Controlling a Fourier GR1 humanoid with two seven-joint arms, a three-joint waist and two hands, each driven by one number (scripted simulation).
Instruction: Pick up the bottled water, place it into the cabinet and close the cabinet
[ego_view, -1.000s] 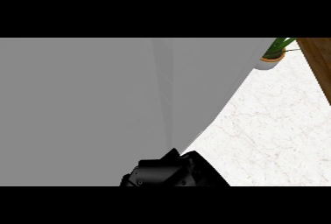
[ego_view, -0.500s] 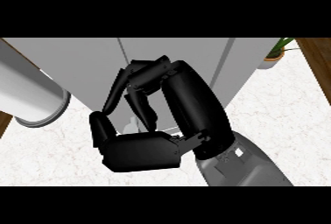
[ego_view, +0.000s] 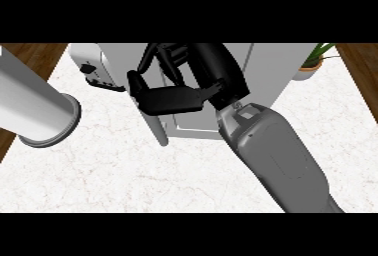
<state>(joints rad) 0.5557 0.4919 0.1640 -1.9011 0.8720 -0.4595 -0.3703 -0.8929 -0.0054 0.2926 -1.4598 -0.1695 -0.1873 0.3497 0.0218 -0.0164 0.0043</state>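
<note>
Marble-patterned white counter (ego_view: 111, 180) fills most of the head view, with dark wood flooring (ego_view: 26, 52) showing past its left edge and again at the upper right corner. A toaster (ego_view: 100, 70) in pale metal sits at the upper left of the counter, its dark side lever facing down the view. A potted plant (ego_view: 314, 62) with green leaves stands at the upper right, near the counter's far edge. In the middle rises the grey cabinet (ego_view: 269, 65), and a narrow grey edge that looks like its door (ego_view: 156, 127) points down toward the viewer just left of the cabinet body; whether that door stands fully open I cannot tell. The right hand (ego_view: 173, 97) is raised in front of the cabinet on its grey forearm (ego_view: 273, 155), which comes in from the lower right. Its fingers (ego_view: 166, 55) are bent and arch upward over the flat black palm, with the thumb (ego_view: 136, 82) standing at the left, and nothing can be seen between them. A large pale cylinder (ego_view: 33, 107) crosses the left side of the view, its round end facing the middle of the counter; it is an object standing on the counter. The bottled water cannot be made out anywhere in the view, so its place relative to the right hand cannot be told
</note>
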